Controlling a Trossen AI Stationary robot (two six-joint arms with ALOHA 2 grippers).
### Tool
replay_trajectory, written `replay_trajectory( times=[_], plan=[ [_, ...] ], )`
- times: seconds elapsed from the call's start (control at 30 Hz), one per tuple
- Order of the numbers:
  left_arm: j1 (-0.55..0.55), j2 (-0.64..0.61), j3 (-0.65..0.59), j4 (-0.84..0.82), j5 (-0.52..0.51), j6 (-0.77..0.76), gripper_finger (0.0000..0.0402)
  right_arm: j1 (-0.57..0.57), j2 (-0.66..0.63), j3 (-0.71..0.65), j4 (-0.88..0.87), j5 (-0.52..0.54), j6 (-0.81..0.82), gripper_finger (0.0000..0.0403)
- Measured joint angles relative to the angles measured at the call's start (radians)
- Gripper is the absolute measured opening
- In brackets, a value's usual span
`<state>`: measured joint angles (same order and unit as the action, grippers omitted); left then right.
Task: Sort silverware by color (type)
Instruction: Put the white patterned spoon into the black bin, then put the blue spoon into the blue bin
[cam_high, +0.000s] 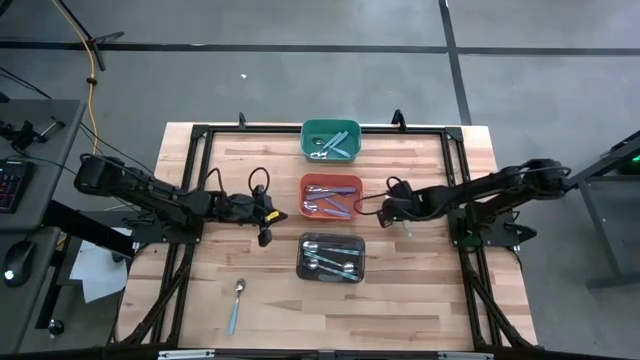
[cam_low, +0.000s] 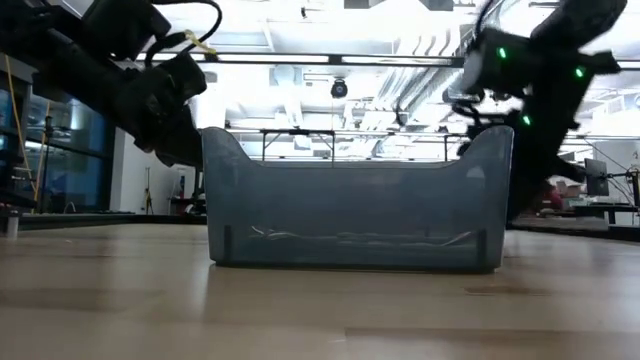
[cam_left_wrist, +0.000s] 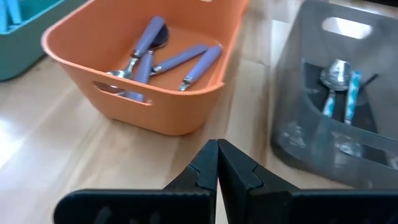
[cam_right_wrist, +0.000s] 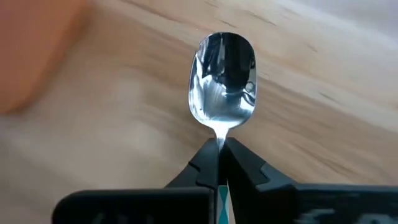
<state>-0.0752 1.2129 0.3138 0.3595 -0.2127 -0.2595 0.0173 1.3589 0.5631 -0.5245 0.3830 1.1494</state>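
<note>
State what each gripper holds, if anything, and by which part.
Right gripper pinches a silver-bowled spoon with teal handle at its neck; left gripper is shut, holding nothing.

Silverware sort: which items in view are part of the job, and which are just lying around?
Job items:
- spoon in the shut right gripper
- loose spoon on the table
- green bin, orange bin, black bin, all holding spoons

Lying about:
- keyboard and mouse on the side desk
- paper on the floor
</note>
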Motion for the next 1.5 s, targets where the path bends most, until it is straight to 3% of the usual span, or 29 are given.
replay_trajectory(
  times=[0.33,0.5,0.7,0.93,1.17,1.3,1.5],
  plan=[
    [-0.063,-0.024,0.0,-0.014,-0.026,-0.052,0.0,0.122,-0.02,0.281,-0.118,-0.016,-0.223,0.0001],
    [-0.086,-0.093,0.0,-0.089,-0.044,-0.083,0.0,0.227,0.006,0.465,-0.043,0.011,-0.383,0.0001],
    [-0.128,-0.185,0.0,-0.2,-0.076,-0.142,0.0,0.286,0.228,0.663,0.046,-0.038,-0.591,0.0001],
    [-0.221,-0.253,0.0,-0.305,-0.148,-0.238,0.0,0.284,0.528,0.866,0.035,-0.201,-0.736,0.0001],
    [-0.368,-0.269,0.044,-0.454,-0.25,-0.369,0.0,0.257,0.636,0.909,0.011,-0.236,-0.788,0.0008],
    [-0.464,-0.269,0.131,-0.633,-0.315,-0.479,0.0,0.251,0.629,0.909,-0.012,-0.234,-0.823,0.0043],
    [-0.589,-0.233,0.235,-0.83,-0.315,-0.701,0.0,0.259,0.557,0.91,-0.028,-0.188,-0.886,0.0107]
  ],
)
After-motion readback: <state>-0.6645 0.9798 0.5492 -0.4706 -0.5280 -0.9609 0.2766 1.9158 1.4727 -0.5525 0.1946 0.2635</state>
